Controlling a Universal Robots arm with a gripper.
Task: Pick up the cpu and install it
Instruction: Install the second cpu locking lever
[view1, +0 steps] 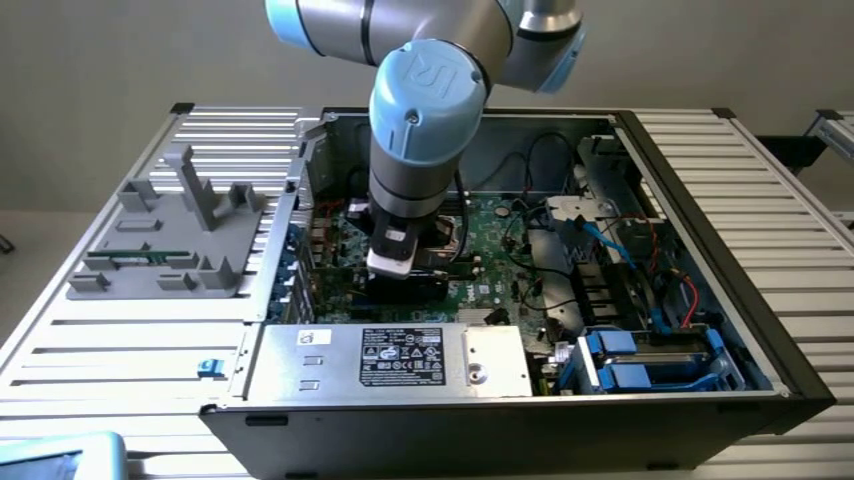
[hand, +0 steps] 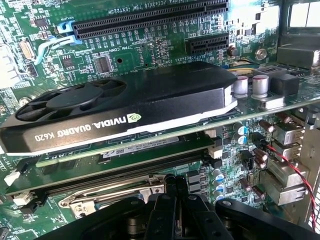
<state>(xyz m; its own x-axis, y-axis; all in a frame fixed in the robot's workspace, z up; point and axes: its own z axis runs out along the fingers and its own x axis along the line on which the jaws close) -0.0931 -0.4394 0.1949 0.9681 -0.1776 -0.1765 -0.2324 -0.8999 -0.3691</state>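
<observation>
My gripper (hand: 176, 183) hangs low inside the open computer case (view1: 767, 340), its two dark fingers pressed together with nothing visible between them. In the exterior view the gripper (view1: 400, 288) sits over the green motherboard (view1: 514, 250), left of its middle. Just ahead of the fingertips lies the socket frame with its metal bracket (hand: 112, 194). The cpu is out of view.
A black NVIDIA graphics card (hand: 130, 100) stands across the board just beyond the socket. A silver power supply box with a white label (view1: 387, 356) fills the case's near side. Blue-tabbed drive bays (view1: 641, 360) and loose cables (view1: 601, 240) lie toward the exterior view's right. A grey fixture (view1: 174, 235) stands outside the case.
</observation>
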